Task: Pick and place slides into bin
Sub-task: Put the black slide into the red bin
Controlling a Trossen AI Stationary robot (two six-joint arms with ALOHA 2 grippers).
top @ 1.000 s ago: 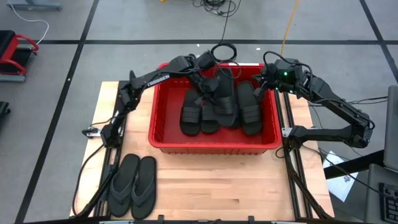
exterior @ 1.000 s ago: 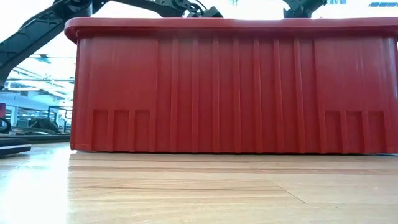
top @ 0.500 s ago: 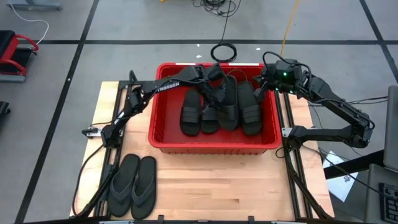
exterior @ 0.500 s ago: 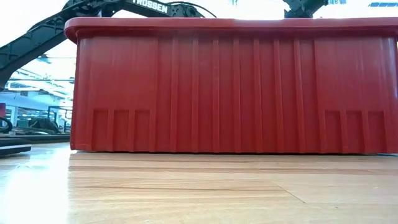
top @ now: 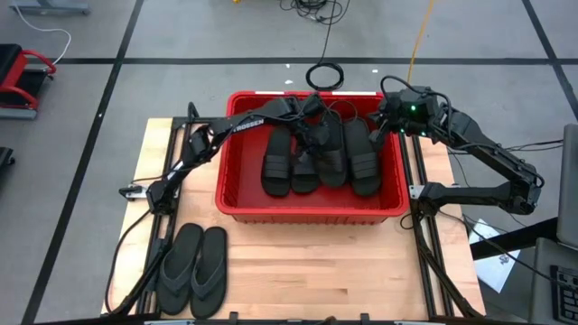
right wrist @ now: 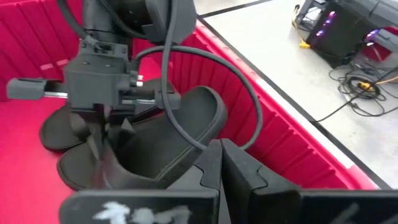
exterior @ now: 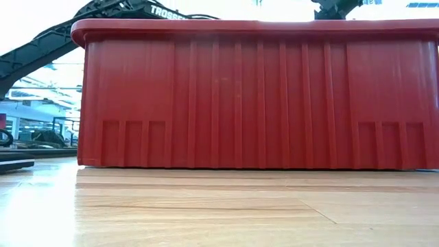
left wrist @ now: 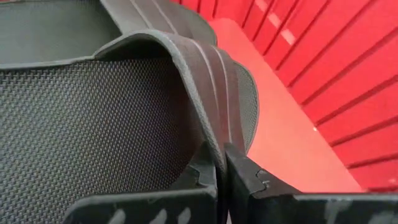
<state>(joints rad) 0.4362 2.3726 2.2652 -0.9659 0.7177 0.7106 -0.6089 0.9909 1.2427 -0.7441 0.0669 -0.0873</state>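
Note:
The red bin (top: 307,209) stands mid-table and fills the low view (exterior: 254,96). Several black strap slides (top: 275,162) lie inside it. My left gripper (top: 303,135) reaches into the bin from the left and is shut on one slide (right wrist: 168,143). My right gripper (right wrist: 221,163) is shut and empty above the bin's far right corner (top: 379,122). Two greyer flip-flops (top: 194,260) lie flat on the table at the near left. My left gripper pinches the slide's ribbed strap at its edge (left wrist: 208,118) between its two fingers. The fingers (right wrist: 99,140) point down from above. The slide sits tilted inside the bin, one end (right wrist: 208,102) raised toward the bin's wall and the other low among the other slides.
The bin's slotted red walls (left wrist: 323,68) close in around the left gripper. A cable coil (top: 323,74) lies on the floor beyond the table's far edge. Bare wood shows near the table's front edge (top: 334,271).
My left gripper has come from the bin's far rim down into the bin, toward the near edge, staying shut on the slide. The slide has gone down with it and now sits among the others.

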